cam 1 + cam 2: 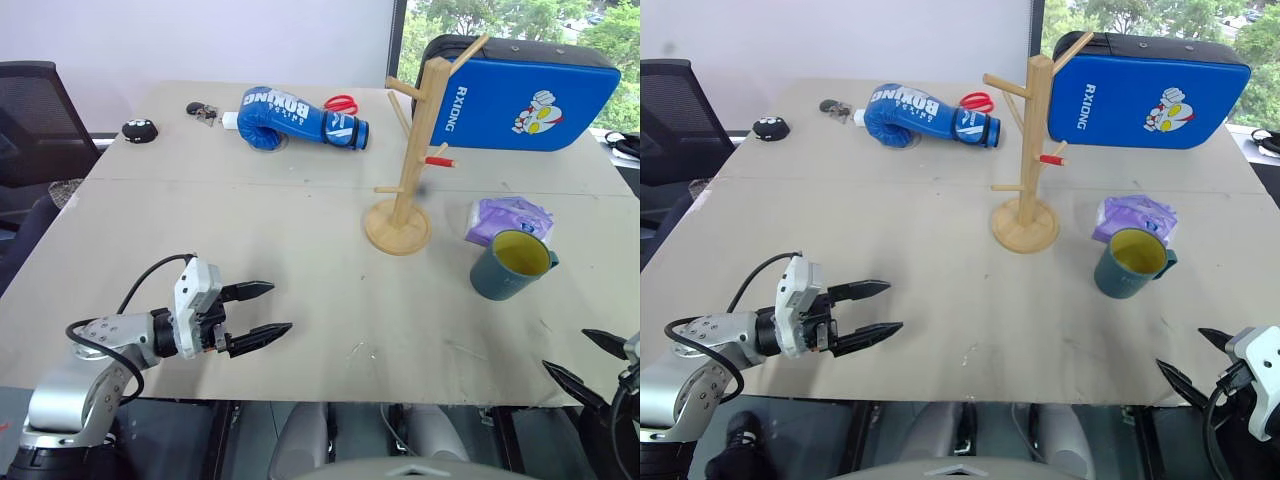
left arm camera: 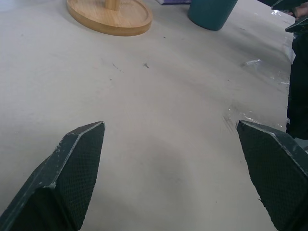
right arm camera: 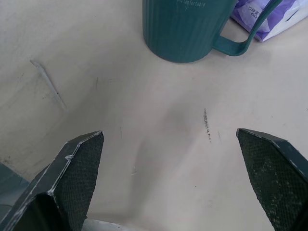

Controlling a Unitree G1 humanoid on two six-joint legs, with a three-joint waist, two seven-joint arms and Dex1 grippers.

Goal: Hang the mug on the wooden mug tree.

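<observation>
Mug (image 1: 511, 264) upright on surface (image 1: 300, 230) right of wooden mug tree (image 1: 410, 150); left gripper (image 1: 265, 309) and right gripper (image 1: 1190, 360) fingers apart, empty.

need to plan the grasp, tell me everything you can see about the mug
The mug is a dull slate-blue cup with a yellow inside and fine vertical ribs on its outer wall. It looks like plastic or glazed ceramic. One loop handle sticks out toward the robot's right. It stands upright and looks empty on the table, right of the wooden mug tree, just in front of a purple packet; whether they touch is unclear. No hand touches it.
</observation>
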